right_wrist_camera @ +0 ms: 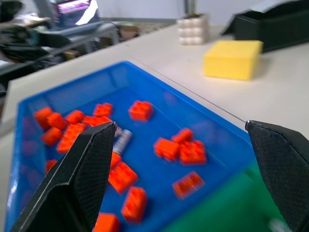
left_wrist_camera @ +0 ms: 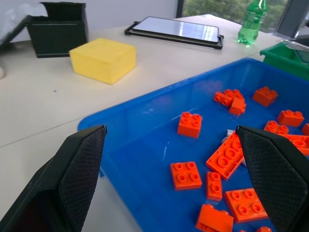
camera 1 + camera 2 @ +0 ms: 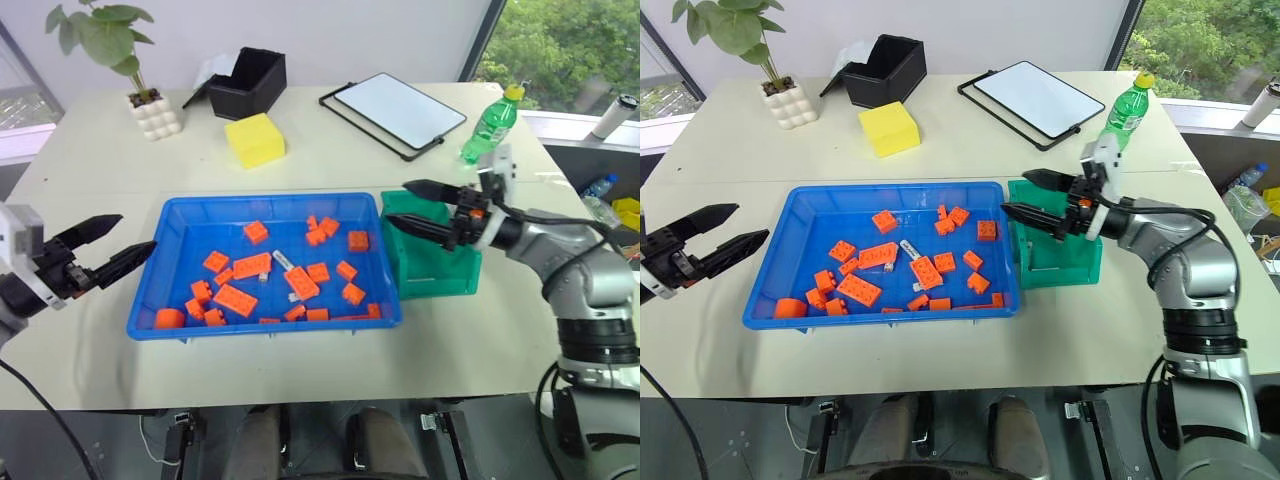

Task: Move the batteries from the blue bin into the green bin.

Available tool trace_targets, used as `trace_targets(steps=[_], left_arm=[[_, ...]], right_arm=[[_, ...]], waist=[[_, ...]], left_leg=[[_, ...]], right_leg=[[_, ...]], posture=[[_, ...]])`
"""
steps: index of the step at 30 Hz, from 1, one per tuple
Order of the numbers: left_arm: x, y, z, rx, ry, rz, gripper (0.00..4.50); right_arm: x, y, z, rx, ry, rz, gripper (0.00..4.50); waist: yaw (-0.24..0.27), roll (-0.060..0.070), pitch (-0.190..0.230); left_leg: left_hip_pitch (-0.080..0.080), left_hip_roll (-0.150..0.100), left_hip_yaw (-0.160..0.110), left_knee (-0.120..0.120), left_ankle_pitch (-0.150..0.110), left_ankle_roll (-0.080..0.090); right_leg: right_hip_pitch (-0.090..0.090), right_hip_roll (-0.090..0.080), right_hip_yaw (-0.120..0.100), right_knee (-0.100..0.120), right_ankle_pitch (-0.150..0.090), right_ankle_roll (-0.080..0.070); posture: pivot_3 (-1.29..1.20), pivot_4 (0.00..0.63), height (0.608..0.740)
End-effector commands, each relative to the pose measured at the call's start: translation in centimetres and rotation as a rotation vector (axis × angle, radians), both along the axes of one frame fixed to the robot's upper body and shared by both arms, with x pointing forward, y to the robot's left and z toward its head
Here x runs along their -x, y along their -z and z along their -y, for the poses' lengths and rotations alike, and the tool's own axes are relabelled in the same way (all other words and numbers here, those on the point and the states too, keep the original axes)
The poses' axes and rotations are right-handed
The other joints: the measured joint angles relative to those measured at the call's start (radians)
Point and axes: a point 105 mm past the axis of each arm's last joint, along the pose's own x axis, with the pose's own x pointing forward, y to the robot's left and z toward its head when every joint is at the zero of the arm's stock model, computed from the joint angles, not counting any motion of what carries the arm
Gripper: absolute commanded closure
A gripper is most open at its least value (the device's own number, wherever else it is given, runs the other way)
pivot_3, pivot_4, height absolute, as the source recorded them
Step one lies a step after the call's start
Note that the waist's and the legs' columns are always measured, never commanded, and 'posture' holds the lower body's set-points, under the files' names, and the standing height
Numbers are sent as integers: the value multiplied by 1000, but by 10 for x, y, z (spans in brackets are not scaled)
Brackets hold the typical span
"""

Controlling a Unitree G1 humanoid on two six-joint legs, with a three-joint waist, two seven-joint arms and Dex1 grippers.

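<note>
Where spread, right claw (image 3: 428,210) over green bin (image 3: 440,270)

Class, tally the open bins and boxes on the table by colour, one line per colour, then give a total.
Blue: 1, the blue bin
Green: 1, the green bin
Black: 1, the black box
Total: 3
</note>
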Motion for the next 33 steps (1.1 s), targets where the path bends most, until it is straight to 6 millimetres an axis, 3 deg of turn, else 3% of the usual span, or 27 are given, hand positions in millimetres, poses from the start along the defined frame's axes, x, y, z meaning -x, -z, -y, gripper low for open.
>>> trace_targets(steps=[1, 7, 14, 25, 33], left_arm=[[-1, 0, 6, -78, 41, 18, 0], [0, 0, 12, -87, 97, -8, 0], [5, -9, 15, -88, 111, 4, 0], [16, -8, 22, -65, 69, 40, 0], [17, -7, 24, -51, 45, 59, 0]], right_arm=[[7, -17, -40, 68, -119, 126, 83], [8, -17, -94, 141, -260, 193, 83], [15, 6, -150, 221, -459, 180, 83], [-2, 50, -183, 337, -502, 115, 83], [-8, 63, -199, 437, -526, 164, 83]], waist=[[-1, 0, 0], [4, 0, 0], [-1, 0, 0], [-7, 0, 0], [-25, 0, 0]], left_leg=[[0, 0, 0, 0, 0, 0], [-1, -1, 0, 0, 0, 0], [-1, 0, 0, 0, 0, 0], [-1, 0, 0, 0, 0, 0], [-1, 0, -1, 0, 0, -1]], right_leg=[[0, 0, 0, 0, 0, 0], [-1, -1, 0, 1, 0, 0], [-1, 0, 0, 1, 0, 0], [-2, 0, 0, 2, 0, 0], [-2, 0, -1, 2, 0, 0]], posture=[[0, 150, 740], [0, 150, 740], [0, 150, 740], [0, 150, 740], [0, 150, 740]])
